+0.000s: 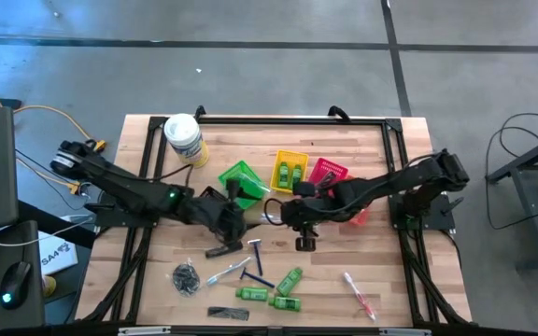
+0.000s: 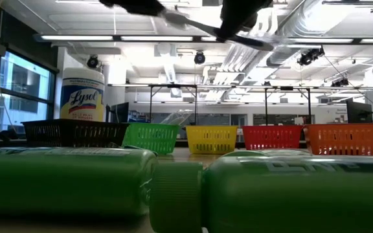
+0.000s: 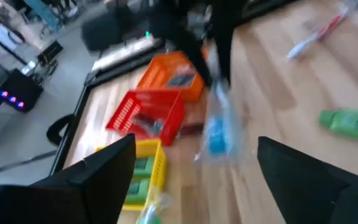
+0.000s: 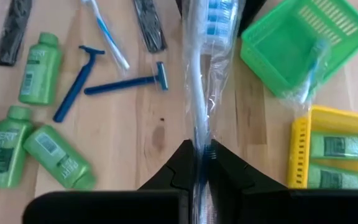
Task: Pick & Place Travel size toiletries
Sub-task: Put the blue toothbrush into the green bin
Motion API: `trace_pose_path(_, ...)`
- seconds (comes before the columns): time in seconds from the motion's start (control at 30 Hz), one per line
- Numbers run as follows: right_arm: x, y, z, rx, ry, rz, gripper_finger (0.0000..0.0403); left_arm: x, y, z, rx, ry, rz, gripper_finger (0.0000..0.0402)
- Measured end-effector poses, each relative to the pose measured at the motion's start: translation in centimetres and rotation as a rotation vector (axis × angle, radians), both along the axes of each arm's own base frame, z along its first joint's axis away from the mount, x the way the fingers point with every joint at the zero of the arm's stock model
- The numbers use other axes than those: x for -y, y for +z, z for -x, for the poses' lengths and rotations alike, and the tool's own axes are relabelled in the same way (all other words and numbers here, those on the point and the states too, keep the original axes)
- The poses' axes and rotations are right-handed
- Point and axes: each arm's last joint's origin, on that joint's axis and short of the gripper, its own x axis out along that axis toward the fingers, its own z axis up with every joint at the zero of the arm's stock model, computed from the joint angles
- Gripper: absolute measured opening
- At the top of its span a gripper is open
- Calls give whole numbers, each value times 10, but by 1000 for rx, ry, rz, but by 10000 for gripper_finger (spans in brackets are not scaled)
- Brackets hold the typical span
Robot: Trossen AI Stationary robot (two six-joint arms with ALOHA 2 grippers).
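My right gripper [image 4: 201, 152] is shut on a clear-wrapped toothbrush [image 4: 207, 56] with a blue head. It hovers near the table's middle [image 1: 286, 211], beside the green basket [image 4: 297, 43], which holds another wrapped toothbrush [image 4: 312, 62]. My left gripper [image 3: 197, 180] is open and faces it from the left [image 1: 230, 221], touching nothing. The yellow basket [image 4: 337, 158] holds two green bottles. On the near part of the table lie green bottles [image 4: 39, 59], blue razors [image 4: 126, 82], black combs [image 4: 149, 25], a dark mesh bundle [image 1: 187, 277] and more toothbrushes [image 1: 358, 293]. My right gripper pinches the wrapped toothbrush between its two fingers partway along the handle. The brush runs across the fingers and sticks out on both sides of them, blue head [image 4: 219, 15] toward my left gripper. It is lifted clear of the table.
A white-lidded Lysol tub [image 1: 184, 137] stands at the far left. A red basket [image 1: 327, 172] sits beside the yellow basket [image 1: 290, 169], and an orange basket [image 3: 174, 76] lies under my right arm. Black frame rails [image 1: 288, 119] border the table.
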Motion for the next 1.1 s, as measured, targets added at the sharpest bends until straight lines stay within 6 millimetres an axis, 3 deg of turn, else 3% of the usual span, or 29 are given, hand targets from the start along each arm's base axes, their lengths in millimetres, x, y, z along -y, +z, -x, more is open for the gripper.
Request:
trace_pose_path(0.4, 5, 1, -5, 38, -13, 34, 20, -15, -1, -34, -37, -92, 74, 340)
trace_pose_path(0.83, 6, 4, -9, 82, 1, 37, 20, -10, -5, -56, -85, -112, 31, 338)
trace_pose_path(0.97, 5, 4, -9, 81, 9, 42, 20, -10, -6, -55, -102, -111, 28, 310)
trace_pose_path(1.1, 5, 3, -9, 81, 16, 52, 20, -10, -6, -55, -100, -111, 29, 251)
